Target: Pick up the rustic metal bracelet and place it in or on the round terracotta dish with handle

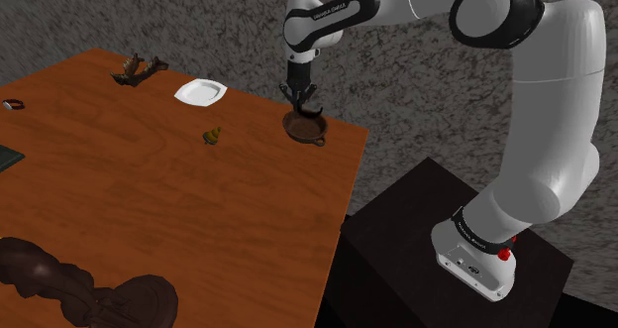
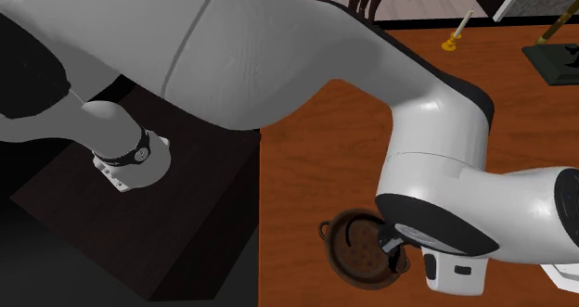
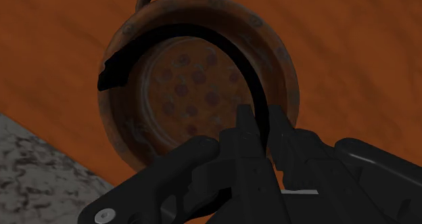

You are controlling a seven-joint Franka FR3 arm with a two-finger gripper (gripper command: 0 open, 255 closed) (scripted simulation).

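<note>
The black gripper (image 3: pixel 260 118) hangs just above the round rust-brown dish (image 3: pixel 182 87), and its two fingers pinch a dark bracelet (image 3: pixel 177 30) by one side. The bracelet curves over the hollow of the dish; if it touches the dish I cannot tell. Under the dish is a wooden table (image 1: pixel 149 197).

Dim, even light; faint shadows
</note>
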